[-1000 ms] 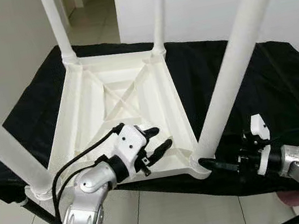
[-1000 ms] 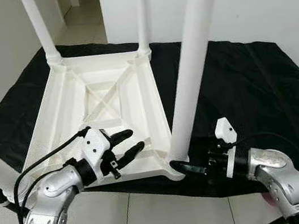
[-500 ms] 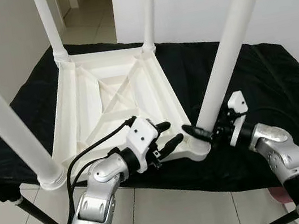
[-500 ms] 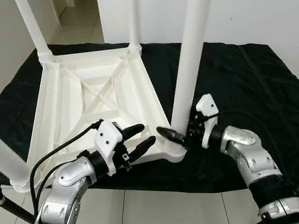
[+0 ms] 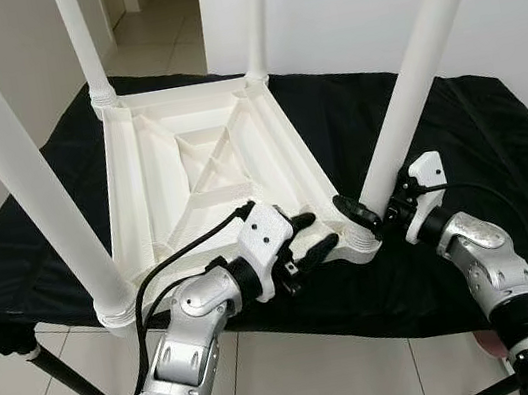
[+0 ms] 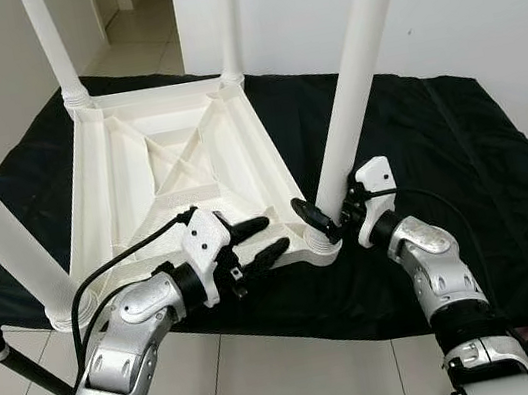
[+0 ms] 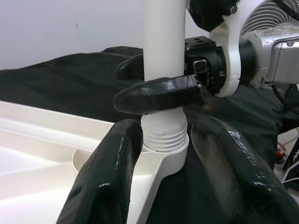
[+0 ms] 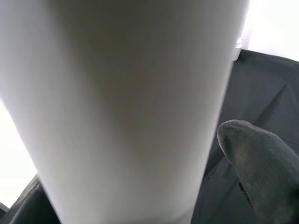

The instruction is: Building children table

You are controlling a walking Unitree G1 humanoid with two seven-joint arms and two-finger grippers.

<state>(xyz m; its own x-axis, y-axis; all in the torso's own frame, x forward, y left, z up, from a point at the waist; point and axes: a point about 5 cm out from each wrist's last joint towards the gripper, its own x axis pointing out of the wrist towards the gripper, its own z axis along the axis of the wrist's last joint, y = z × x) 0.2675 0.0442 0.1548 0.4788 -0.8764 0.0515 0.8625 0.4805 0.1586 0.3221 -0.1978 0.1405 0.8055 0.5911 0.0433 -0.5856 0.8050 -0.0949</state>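
The white children's table (image 5: 208,166) lies upside down on a black cloth (image 5: 497,138), its legs pointing up. My right gripper (image 5: 368,212) is open round the near right leg (image 5: 410,102) just above its threaded socket (image 7: 163,140). One black finger (image 7: 154,95) crosses the front of the leg and the other sits behind it. In the right wrist view the leg (image 8: 126,102) is very close, with one fingertip (image 8: 257,154) beside it. My left gripper (image 5: 316,233) is open at the table's front edge, its fingers pointing at that same corner without touching the leg.
The near left leg (image 5: 27,176) rises close to my left arm. Two far legs (image 5: 81,45) stand at the back corners. The cloth-covered bench ends at its front edge, with tiled floor below and a black stand leg (image 5: 61,378). A white wall is behind.
My right gripper moved from beside the table's front corner to the base of the near right leg and is open round it. My left gripper moved right toward that corner. The table shifted a little.
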